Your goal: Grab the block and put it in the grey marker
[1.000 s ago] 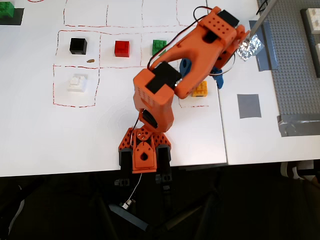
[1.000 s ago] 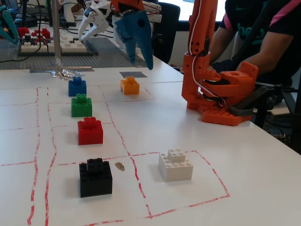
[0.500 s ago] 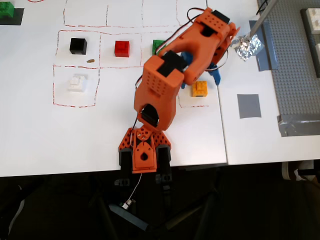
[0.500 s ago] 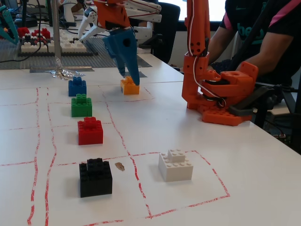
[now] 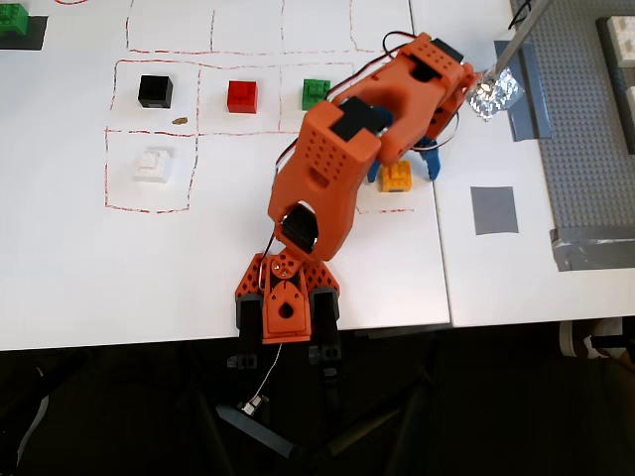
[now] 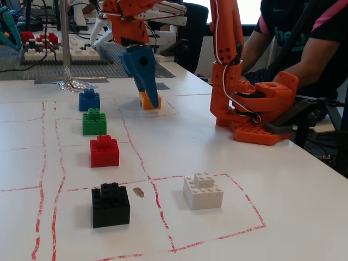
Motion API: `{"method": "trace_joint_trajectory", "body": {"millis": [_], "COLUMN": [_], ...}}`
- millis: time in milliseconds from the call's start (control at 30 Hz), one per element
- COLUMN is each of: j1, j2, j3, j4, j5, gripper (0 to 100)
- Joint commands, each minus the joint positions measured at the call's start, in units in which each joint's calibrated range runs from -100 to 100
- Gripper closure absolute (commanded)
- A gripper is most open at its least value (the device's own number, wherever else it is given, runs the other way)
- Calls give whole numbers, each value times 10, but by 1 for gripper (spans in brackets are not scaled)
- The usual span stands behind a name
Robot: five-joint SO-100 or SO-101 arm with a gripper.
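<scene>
The orange-yellow block (image 5: 397, 177) sits on the white table inside a red-dashed square. My gripper (image 5: 402, 171) is lowered over it and open, with one blue finger on each side of the block. In the fixed view the near blue finger (image 6: 147, 76) covers part of the block (image 6: 143, 101), and its tip reaches down to the table. The grey marker (image 5: 494, 209) is a flat square patch to the right of the block in the overhead view, and it lies bare.
Green (image 5: 316, 93), red (image 5: 242, 96) and black (image 5: 156, 91) cubes stand in a row, with a white one (image 5: 154, 164) below. A blue cube (image 6: 89, 100) shows in the fixed view. Crumpled foil (image 5: 494, 96) and a studded baseplate (image 5: 585, 119) lie to the right. The arm base (image 5: 286, 302) stands at the front edge.
The arm has swung down and forward. The open gripper has dropped from above the table until its fingers straddle the block. The block has not moved.
</scene>
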Motion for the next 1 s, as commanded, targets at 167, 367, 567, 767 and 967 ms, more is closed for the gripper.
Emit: {"method": "trace_joint_trajectory", "body": {"millis": [167, 367, 567, 767, 967], "j1": [44, 50, 47, 49, 73], "j2": [-13, -19, -54, -81, -89], "j3": [-54, -74, -92, -214, -316], "j4": [-7, -4, 12, 90, 142], "j5": [4, 4, 20, 71, 150], "gripper": [81, 100, 100, 100, 100]}}
